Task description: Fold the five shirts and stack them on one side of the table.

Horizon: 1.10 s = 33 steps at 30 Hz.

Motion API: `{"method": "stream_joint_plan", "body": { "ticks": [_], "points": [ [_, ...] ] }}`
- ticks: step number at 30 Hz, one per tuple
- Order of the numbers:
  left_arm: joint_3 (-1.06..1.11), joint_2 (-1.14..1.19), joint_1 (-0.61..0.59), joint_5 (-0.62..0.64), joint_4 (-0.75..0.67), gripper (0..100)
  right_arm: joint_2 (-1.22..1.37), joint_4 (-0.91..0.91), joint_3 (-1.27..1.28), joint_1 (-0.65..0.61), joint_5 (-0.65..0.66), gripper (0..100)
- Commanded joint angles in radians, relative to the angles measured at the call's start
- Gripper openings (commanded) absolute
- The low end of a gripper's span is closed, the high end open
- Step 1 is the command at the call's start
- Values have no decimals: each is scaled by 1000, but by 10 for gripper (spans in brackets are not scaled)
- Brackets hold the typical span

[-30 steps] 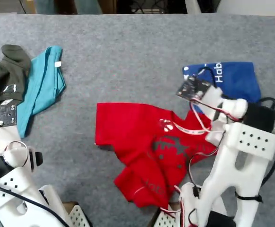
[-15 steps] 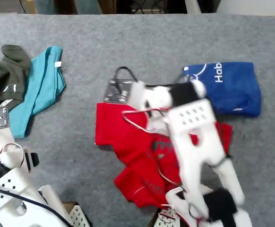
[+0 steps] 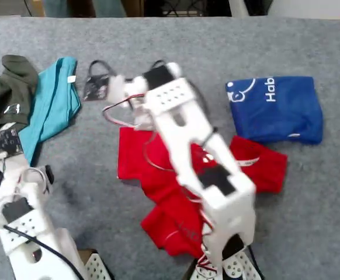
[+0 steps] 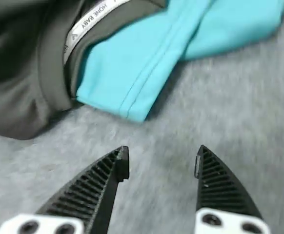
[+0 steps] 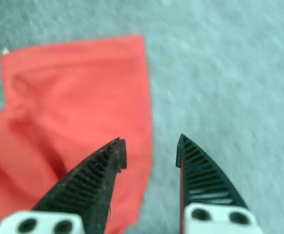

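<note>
A crumpled red shirt [image 3: 141, 163] lies spread in the middle of the table. My right arm [image 3: 176, 116] stretches over it toward its far left corner. My right gripper [image 5: 149, 148] is open, one finger above the red shirt's [image 5: 73, 97] edge and the other above bare table. A folded blue shirt [image 3: 275, 108] sits at the right. A teal shirt [image 3: 50, 108] and a dark olive shirt [image 3: 6, 96] lie in a heap at the left. My left gripper [image 4: 161, 161] hangs open over grey table just short of the teal shirt [image 4: 181, 44] and dark shirt [image 4: 25, 73].
Grey felt covers the table [image 3: 176, 52]; its far strip and the patch between the teal and red shirts are bare. The left arm [image 3: 18, 204] rises from the near left corner. Cables loop off the right arm's wrist.
My right arm swung from beside the blue shirt leftward across the red shirt to its far left corner. The left arm shifted slightly toward the teal shirt.
</note>
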Motion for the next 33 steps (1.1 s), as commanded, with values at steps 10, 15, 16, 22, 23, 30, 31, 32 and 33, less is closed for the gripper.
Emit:
{"method": "stream_joint_plan", "body": {
  "ticks": [10, 15, 16, 22, 23, 30, 31, 32, 33],
  "points": [
    [19, 21, -4, 91, -83, 238, 432, 83, -504, -80, 121, 177],
    [21, 21, -4, 91, -84, 238, 582, 143, -720, -81, 117, 177],
    [21, 21, -4, 91, -84, 238, 608, 152, -762, -81, 117, 175],
    [21, 21, -4, 91, -84, 238, 743, 186, -958, -83, 83, 174],
    [21, 21, -4, 91, -84, 238, 760, 186, -975, -83, 78, 174],
    [21, 21, -4, 91, -86, 238, 820, 201, -989, -83, 75, 174],
    [21, 21, -4, 91, -86, 238, 825, 201, -990, -83, 75, 174],
    [21, 21, -4, 91, -86, 238, 829, 201, -992, -83, 75, 173],
    [21, 21, -4, 91, -86, 238, 834, 199, -990, -83, 75, 173]
  ]
}}
